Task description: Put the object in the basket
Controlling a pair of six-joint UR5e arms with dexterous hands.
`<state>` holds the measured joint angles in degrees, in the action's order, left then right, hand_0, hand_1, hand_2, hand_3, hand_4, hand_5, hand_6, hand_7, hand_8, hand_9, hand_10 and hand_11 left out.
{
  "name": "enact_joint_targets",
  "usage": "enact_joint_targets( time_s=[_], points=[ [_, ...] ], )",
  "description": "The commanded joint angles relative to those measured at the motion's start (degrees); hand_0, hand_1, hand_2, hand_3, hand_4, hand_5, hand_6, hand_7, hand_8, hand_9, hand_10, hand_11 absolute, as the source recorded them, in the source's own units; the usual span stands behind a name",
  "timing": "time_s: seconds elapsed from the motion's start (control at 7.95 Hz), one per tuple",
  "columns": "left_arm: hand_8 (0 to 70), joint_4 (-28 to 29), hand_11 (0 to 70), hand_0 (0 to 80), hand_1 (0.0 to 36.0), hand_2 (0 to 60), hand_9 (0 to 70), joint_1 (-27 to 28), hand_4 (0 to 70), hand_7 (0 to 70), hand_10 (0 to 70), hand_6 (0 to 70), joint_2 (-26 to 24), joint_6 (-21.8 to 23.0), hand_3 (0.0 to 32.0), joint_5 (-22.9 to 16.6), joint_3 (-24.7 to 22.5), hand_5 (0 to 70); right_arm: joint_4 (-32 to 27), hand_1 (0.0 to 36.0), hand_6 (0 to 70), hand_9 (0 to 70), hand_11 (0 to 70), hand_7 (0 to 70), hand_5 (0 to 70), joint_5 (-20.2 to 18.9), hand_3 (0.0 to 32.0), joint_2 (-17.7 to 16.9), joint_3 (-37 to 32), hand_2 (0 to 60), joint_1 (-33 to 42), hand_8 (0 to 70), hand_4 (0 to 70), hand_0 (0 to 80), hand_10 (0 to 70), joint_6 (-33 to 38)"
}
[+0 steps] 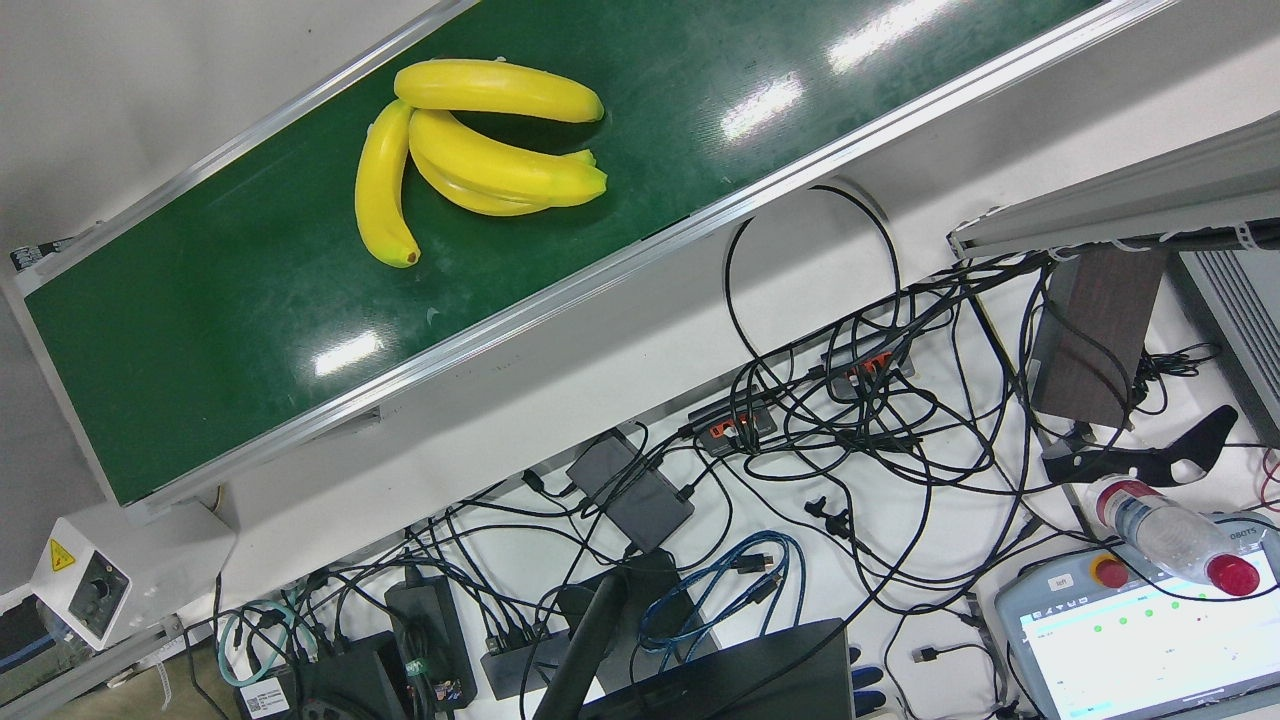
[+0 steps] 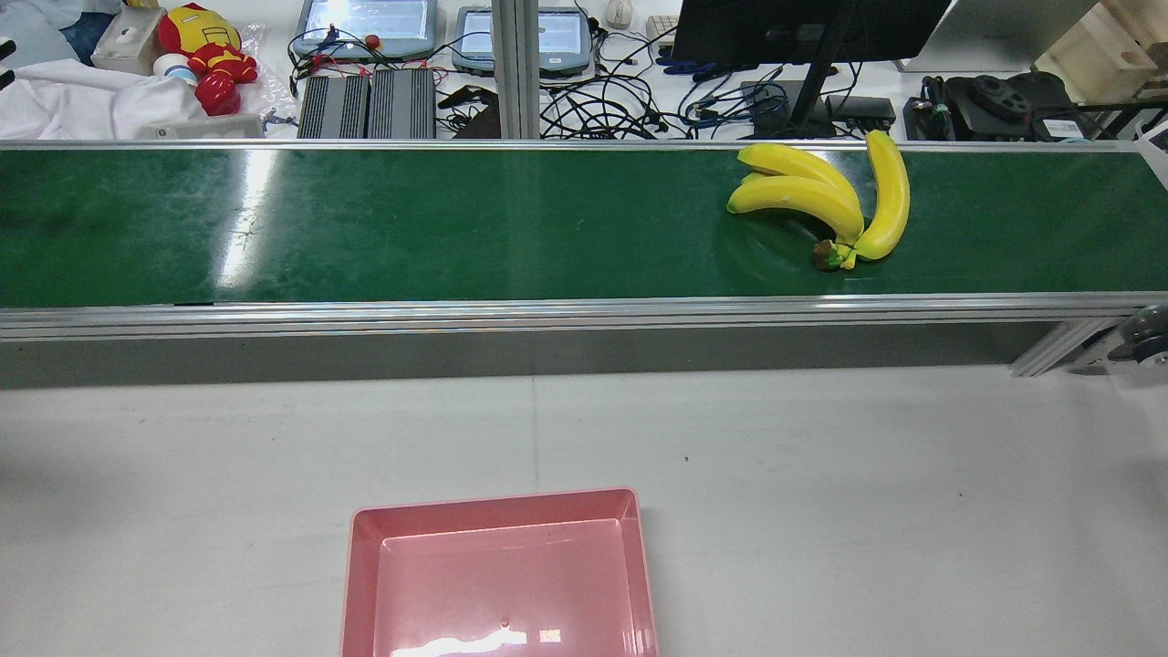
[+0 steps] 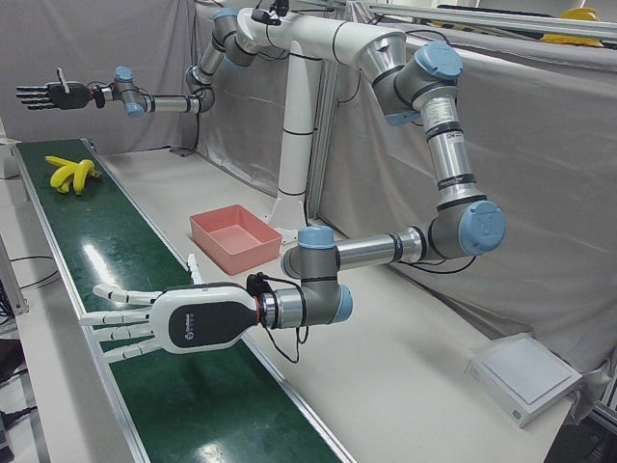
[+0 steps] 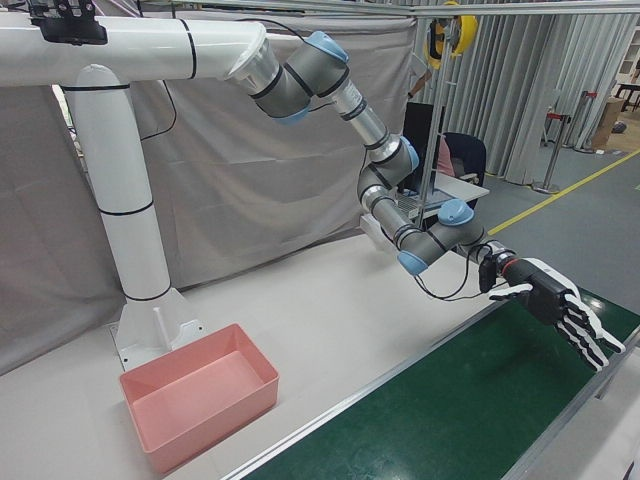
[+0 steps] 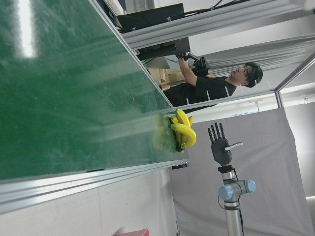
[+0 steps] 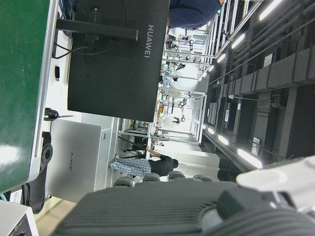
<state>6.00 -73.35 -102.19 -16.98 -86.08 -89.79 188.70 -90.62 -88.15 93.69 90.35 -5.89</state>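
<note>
Grey curtain [image 3: 540, 145] bkgd, white table [image 2: 821, 474].

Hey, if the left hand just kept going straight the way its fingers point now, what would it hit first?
Probably nothing nearby: the left hand lies flat and open above the green belt, its fingers pointing across it toward the operators' side. No object shows in that line, though depth is unclear.

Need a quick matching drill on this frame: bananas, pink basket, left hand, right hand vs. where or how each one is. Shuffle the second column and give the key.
Things:
1. bunch of bananas
2. pink basket
3. left hand
4. right hand

States:
A. empty, on the white table
B. open, fingers spread flat over the belt, far from the fruit
C. lying on the green belt, untouched
D. open, raised above the belt near the bananas' end

Pairs: 1-C, 2-A, 3-B, 4-D
</note>
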Motion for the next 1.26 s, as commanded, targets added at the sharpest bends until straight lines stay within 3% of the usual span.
enact_joint_targets(
  time_s=[0.0,1.13],
  points=[
    [8.0,0.0,6.7,54.6,13.7,0.0,8.3,0.0,9.5,6.0,3.3,0.8,0.0,0.0,11.8,0.0,-0.1,18.3,0.0,0.0,0.0,0.0,0.0,0.0,0.0,0.0,0.0,0.0,-0.1,0.0,0.0,0.0,0.0,0.0,0.0,0.0],
    [8.6,-0.8,6.5,54.6,13.6,0.0,8.8,-0.9,9.5,6.2,3.2,0.7,0.0,0.5,11.6,-0.7,-1.5,18.9,0.0,0.0,0.0,0.0,0.0,0.0,0.0,0.0,0.0,0.0,0.0,0.0,0.0,0.0,0.0,0.0,0.0,0.0]
  ],
)
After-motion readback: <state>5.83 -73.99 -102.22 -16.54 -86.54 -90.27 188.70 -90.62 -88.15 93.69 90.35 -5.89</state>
